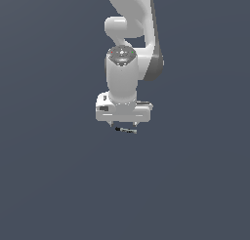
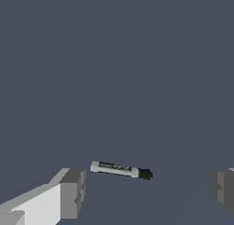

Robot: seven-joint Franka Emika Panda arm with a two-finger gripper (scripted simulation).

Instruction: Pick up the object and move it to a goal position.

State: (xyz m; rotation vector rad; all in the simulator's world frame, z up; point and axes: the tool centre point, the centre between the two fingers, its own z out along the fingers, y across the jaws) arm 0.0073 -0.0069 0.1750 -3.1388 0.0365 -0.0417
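Note:
The object is a thin, short pen-like rod, grey-silver with a black end, lying on the dark grey surface. In the exterior view the rod shows just below the white gripper. In the wrist view the gripper is open, with one finger on one side and the other finger far on the other side. The rod lies between the two fingers, nearer the first one, and touches neither. The gripper holds nothing.
The white robot arm rises above the gripper in the exterior view. The flat dark grey surface fills the rest of both views.

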